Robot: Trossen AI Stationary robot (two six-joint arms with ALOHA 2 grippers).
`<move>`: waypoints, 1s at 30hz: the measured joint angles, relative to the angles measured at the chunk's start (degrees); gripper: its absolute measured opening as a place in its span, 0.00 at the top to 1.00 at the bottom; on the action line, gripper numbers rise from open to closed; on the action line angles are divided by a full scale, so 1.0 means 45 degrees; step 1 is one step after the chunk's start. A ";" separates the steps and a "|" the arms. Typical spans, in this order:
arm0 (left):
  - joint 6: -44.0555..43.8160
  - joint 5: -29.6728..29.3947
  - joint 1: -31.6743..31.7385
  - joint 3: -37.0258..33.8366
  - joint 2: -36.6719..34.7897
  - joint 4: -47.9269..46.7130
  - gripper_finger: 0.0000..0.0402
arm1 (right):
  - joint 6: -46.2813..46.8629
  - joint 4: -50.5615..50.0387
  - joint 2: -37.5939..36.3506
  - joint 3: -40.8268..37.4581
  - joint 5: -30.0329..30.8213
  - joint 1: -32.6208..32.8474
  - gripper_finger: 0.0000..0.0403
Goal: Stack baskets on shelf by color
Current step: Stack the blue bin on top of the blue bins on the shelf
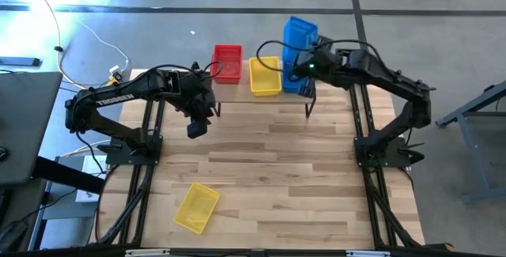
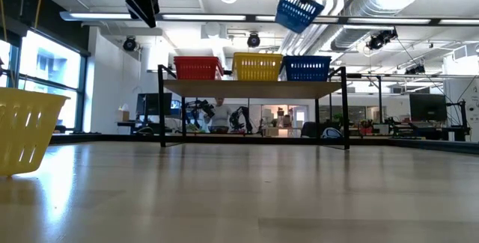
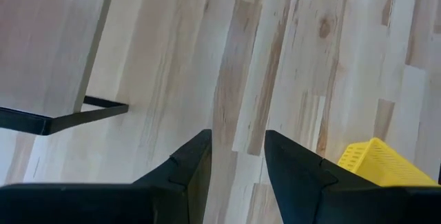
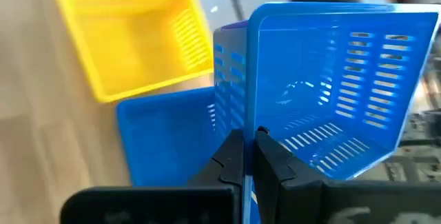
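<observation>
Right gripper (image 4: 249, 151) is clamped on the rim of a blue basket (image 1: 300, 34), holding it tilted in the air above the right end of the shelf (image 1: 261, 99). In the low view this raised blue basket (image 2: 299, 10) hangs clear of the stack below it.

Shelf contents, left to right in the high view:
- red basket (image 1: 228, 62)
- yellow basket (image 1: 265, 76)
- second blue basket (image 2: 307, 68), directly beneath the raised one and largely hidden from above

Whether any of these is a stack of more than one cannot be told.

Left gripper (image 3: 238, 158) hovers over bare tabletop (image 1: 277, 178) just in front of the shelf's left end, fingers parted with nothing between them.

Loose yellow basket (image 1: 197, 207) lies on the tabletop near the front left, well apart from the shelf and both grippers.
</observation>
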 joint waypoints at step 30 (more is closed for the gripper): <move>-0.0329 -0.0772 0.0000 0.0000 0.0000 0.0010 0.69 | 0.1553 -0.3352 0.2445 -0.0001 -0.1099 -0.0132 1.00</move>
